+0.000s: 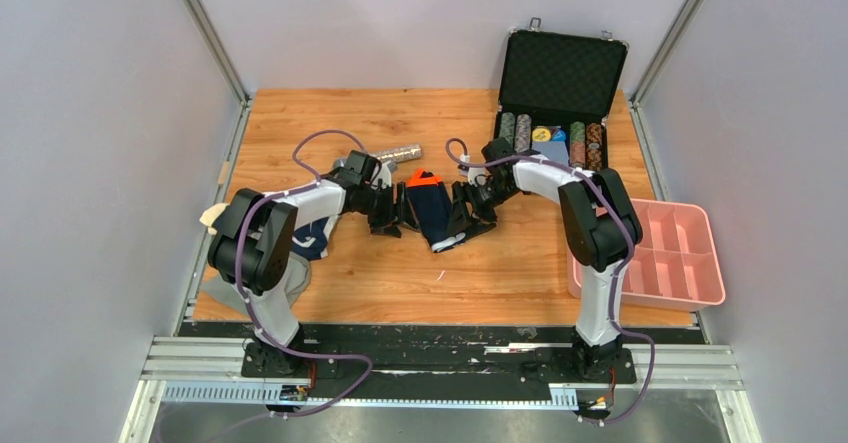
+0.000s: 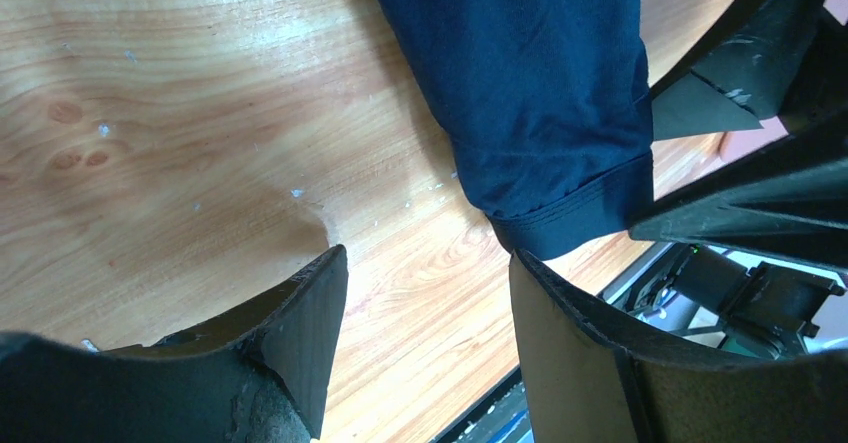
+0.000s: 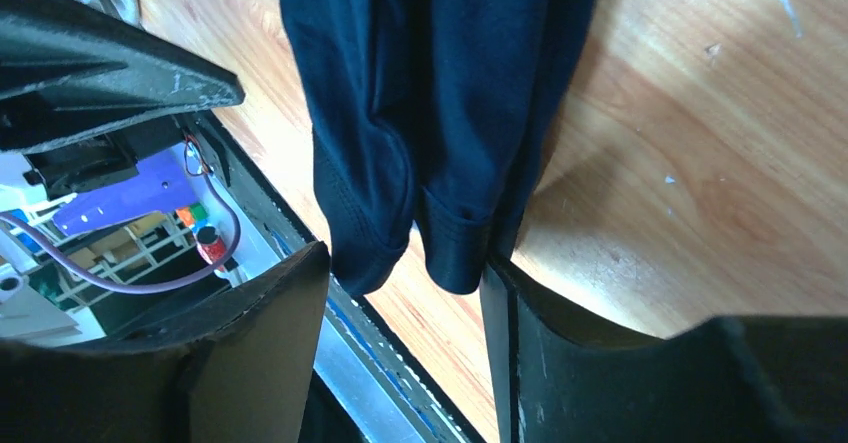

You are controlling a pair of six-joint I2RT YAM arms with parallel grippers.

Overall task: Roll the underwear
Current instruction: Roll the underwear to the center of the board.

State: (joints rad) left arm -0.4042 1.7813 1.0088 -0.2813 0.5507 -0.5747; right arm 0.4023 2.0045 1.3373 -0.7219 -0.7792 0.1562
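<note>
Navy underwear (image 3: 430, 113) on the wooden table (image 3: 700, 163), two hemmed leg ends between the parted right gripper (image 3: 405, 263)

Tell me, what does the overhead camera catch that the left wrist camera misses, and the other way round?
Only overhead: the black case of chips, the pink tray, a metal cylinder and the orange patch on the underwear. Only the left wrist: the stitched hem close up, ending right by one fingertip of the open left hand. Both: the navy underwear, the wooden table and the right hand.
</note>
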